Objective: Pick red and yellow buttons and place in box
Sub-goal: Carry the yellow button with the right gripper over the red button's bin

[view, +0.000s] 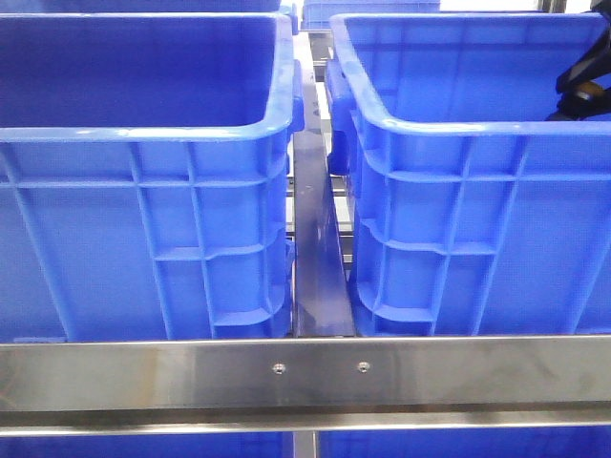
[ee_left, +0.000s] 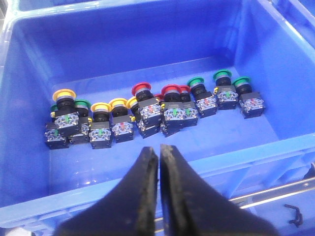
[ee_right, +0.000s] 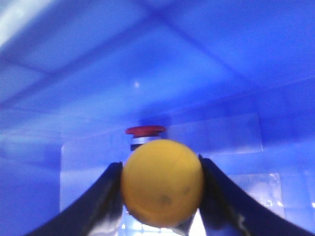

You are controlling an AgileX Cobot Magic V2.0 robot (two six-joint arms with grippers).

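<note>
A row of push buttons lies on the floor of a blue bin [ee_left: 29, 147] in the left wrist view. It holds yellow buttons [ee_left: 64, 95], red buttons [ee_left: 172, 90] and green ones [ee_left: 222, 75]. My left gripper [ee_left: 159, 150] hangs shut and empty above that bin's near rim, apart from the buttons. My right gripper [ee_right: 161, 164] is shut on a yellow button [ee_right: 162, 184] inside a blue box [ee_right: 221, 64]. A red button [ee_right: 145, 131] stands on the box floor just beyond it. The front view shows only part of the right arm [view: 580, 91], low inside the right-hand box [view: 449, 124].
Two large blue bins stand side by side, the left one [view: 143, 134] with its inside partly hidden in the front view. A steel rail [view: 305, 372] crosses in front of them and a narrow metal strip [view: 315, 239] runs between them.
</note>
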